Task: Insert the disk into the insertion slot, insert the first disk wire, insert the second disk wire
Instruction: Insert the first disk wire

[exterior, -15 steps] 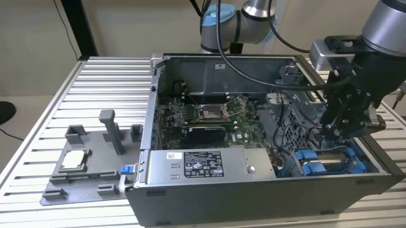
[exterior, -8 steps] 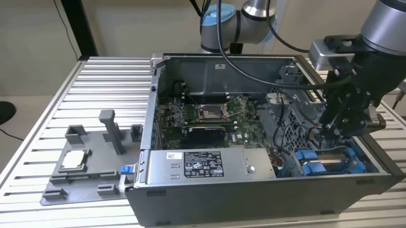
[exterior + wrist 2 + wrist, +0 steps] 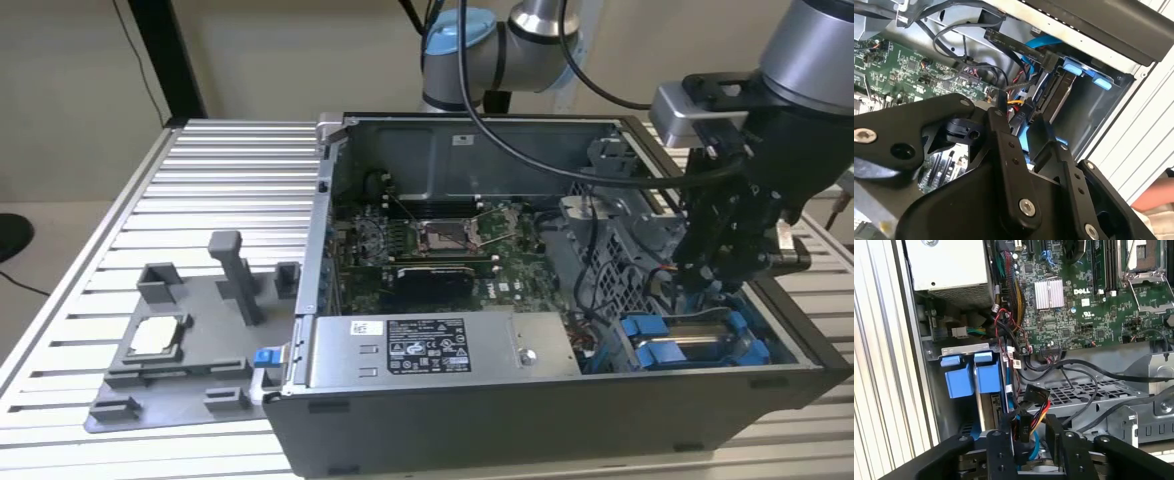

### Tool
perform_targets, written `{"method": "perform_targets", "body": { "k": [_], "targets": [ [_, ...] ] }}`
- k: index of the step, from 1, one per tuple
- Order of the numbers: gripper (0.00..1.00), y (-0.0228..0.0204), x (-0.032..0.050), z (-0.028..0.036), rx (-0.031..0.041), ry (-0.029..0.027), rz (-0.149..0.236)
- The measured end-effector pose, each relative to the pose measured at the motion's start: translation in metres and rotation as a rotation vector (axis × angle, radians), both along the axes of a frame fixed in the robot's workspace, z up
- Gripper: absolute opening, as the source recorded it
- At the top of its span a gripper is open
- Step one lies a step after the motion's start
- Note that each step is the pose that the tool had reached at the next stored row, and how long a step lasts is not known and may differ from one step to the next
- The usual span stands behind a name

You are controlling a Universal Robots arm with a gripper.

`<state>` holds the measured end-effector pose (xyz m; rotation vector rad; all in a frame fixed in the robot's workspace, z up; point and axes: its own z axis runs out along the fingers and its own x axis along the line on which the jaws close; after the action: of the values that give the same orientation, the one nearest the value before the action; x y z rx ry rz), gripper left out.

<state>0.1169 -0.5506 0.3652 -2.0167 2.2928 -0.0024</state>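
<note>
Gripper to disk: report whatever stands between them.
The disk already sits in the insertion slot. In the first wrist view, a black connector with red and yellow wires lies right at the gripper, apparently between it and the disk's end. Loose black cables loop close beside. Nothing else visible intervenes.

gripper (image 3: pixel 1019 114): black, large across the foreground, its tip reaching the middle of the frame.
plug (image 3: pixel 1015 111): dark, with orange and red wires, right at the gripper's tip; a blue cable (image 3: pixel 1024 137) lies just beside it.
disk (image 3: pixel 1077 67): in its blue frame, sitting inside the bay, beyond the plug.
bay (image 3: pixel 1089 112): grey metal walls around the disk.
circuit board (image 3: pixel 899 65): green, behind the gripper, away from the bay.
black cables (image 3: pixel 954 35): looping over the circuit board toward the disk.
table (image 3: pixel 1149 140): ribbed pale metal outside the case wall.
</note>
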Motion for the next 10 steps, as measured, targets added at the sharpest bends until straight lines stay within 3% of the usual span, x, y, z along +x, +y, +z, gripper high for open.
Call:
{"method": "perform_targets", "body": {
  "k": [10],
  "targets": [
    [0.0,0.0,0.0,0.0003,0.001,0.0,0.0]
  ]
}}
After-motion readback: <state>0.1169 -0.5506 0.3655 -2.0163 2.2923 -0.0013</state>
